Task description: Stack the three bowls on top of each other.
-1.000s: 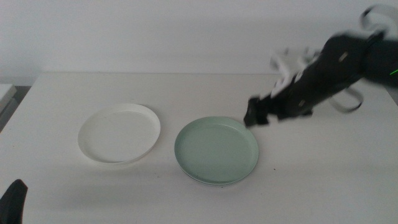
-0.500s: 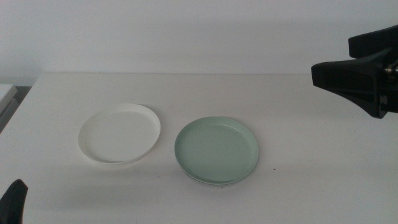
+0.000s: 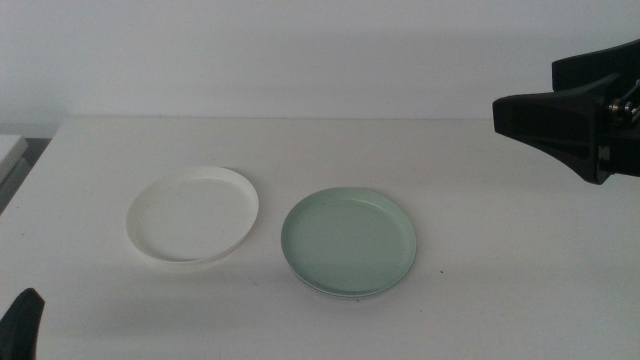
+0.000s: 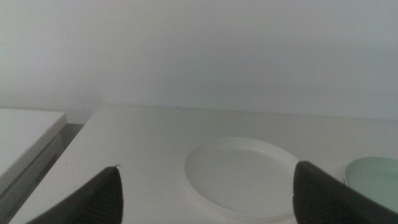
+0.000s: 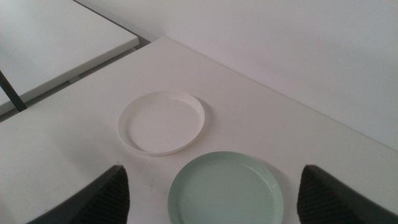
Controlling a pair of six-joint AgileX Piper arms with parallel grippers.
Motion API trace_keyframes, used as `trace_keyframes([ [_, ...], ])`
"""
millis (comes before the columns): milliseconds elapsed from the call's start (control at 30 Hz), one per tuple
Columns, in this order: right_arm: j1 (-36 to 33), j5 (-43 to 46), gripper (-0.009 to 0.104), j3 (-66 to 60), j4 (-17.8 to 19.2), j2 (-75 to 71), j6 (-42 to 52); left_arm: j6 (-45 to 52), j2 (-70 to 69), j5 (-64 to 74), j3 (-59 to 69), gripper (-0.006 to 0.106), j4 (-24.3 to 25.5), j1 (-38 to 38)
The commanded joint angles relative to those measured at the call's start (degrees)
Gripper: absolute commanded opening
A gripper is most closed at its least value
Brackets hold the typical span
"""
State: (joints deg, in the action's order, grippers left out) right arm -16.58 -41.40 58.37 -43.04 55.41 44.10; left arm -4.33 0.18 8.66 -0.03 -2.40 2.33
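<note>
Middle view: white bowl (image 3: 192,214) lies upright on the table (image 3: 500,270), left of centre, with nothing in it. Green bowl (image 3: 348,243) lies just beside it to the right, apart from it by a narrow strip of table. A second, paler rim shows under the green bowl's near edge, so the green bowl rests on another dish; its colour cannot be told. The green bowl is empty. The right gripper (image 3: 560,125) is raised at the picture's right edge, well apart from both bowls, and holds nothing. The left gripper (image 3: 22,322) shows only as a dark tip at the bottom left corner, near no bowl.

Left wrist view: left gripper (image 4: 208,193) has its jaws spread wide, released, with nothing between them. The white bowl (image 4: 244,177) lies on the table (image 4: 137,137) beyond the jaws, empty. A part of the green bowl (image 4: 376,177) shows beside it. A second white surface (image 4: 28,134) stands next to the table, apart from it by a dark gap.

Right wrist view: right gripper (image 5: 211,190) has its jaws spread wide, released and empty. The green bowl (image 5: 225,188) lies below, between the jaws in the picture but untouched. The white bowl (image 5: 161,122) lies farther off, near the green one and apart from it. Both are empty.
</note>
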Motion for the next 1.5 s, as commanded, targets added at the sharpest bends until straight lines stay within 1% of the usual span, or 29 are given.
trace_keyframes([
  [0, 0.3, 0.8, 0.091, -0.1, -0.2, -0.1, 0.2, 0.0, -0.2, -0.7, 0.0, 0.094, 0.0, 0.0],
  [100, 0.3, 0.8, 0.091, -0.1, -0.2, -0.1, 0.2, 0.0, -0.2, -0.7, 0.0, 0.094, 0.1, 0.0],
  [167, 0.3, 0.8, 0.091, -0.1, -0.2, -0.1, 0.2, 0.0, 6.9, 5.5, -7.2, 0.094, -0.1, 0.0],
  [200, 0.3, 0.8, 0.091, -0.1, -0.2, -0.1, 0.2, 0.0, 10.6, 9.3, -11.2, 0.094, -0.6, 0.0],
  [300, 0.3, 0.8, 0.091, -0.1, -0.2, -0.1, 0.2, 0.5, 24.1, 27.5, -27.1, 0.094, -0.8, 0.0],
  [367, 0.3, 0.8, 0.091, -0.1, -0.2, -0.1, 0.2, 3.3, 32.2, 40.1, -37.4, 0.094, -0.8, 0.0],
  [467, 0.3, 0.8, 0.091, -0.1, -0.2, -0.1, 0.2, 4.3, 41.6, 53.8, -46.5, 0.094, -1.0, 0.0],
  [533, 0.3, 0.8, 0.091, -0.1, -0.2, -0.1, 0.2, 4.3, 46.8, 59.2, -50.3, 0.094, -1.0, 0.0],
  [600, 0.3, 0.8, 0.091, -0.1, -0.2, -0.1, 0.2, 4.3, 50.4, 58.9, -52.7, 0.094, -1.0, 0.0],
  [633, 0.3, 0.8, 0.091, -0.1, -0.2, -0.1, 0.2, 3.2, 52.2, 55.8, -53.2, 0.094, -1.6, 0.0],
  [667, 0.3, 0.8, 0.091, -0.1, -0.2, -0.1, 0.2, 1.5, 53.8, 54.2, -53.7, 0.094, -3.6, 0.0],
  [733, 0.3, 0.8, 0.091, -0.1, -0.2, -0.1, 0.2, 1.8, 56.7, 51.3, -54.1, 0.094, -4.9, -0.1],
  [900, 0.3, 0.7, 0.091, -0.1, -0.3, -0.1, 0.2, 2.1, 69.5, 49.7, -59.3, 0.094, -3.2, -0.1],
  [1033, 0.3, 0.7, 0.091, -0.1, -0.3, -0.1, 0.2, 3.5, 80.4, 46.5, -65.4, 0.094, -3.2, -0.1],
  [1167, 0.3, 0.7, 0.091, -0.1, -0.3, -0.1, 0.2, 6.5, 91.9, 46.5, -74.2, 0.094, -2.9, -0.1],
  [1333, 0.3, 0.7, 0.091, -0.1, -0.3, -0.1, 0.2, 6.2, 104.5, 50.0, -85.0, 0.094, -2.5, -0.9],
  [1400, 0.3, 0.7, 0.091, -0.1, -0.3, -0.1, 0.2, 6.2, 108.9, 51.5, -88.4, 0.094, -3.3, -1.6],
  [1467, 0.3, 0.7, 0.091, -0.1, -0.3, -0.1, 0.2, 7.0, 113.1, 53.0, -91.4, 0.094, -5.6, -2.5],
])
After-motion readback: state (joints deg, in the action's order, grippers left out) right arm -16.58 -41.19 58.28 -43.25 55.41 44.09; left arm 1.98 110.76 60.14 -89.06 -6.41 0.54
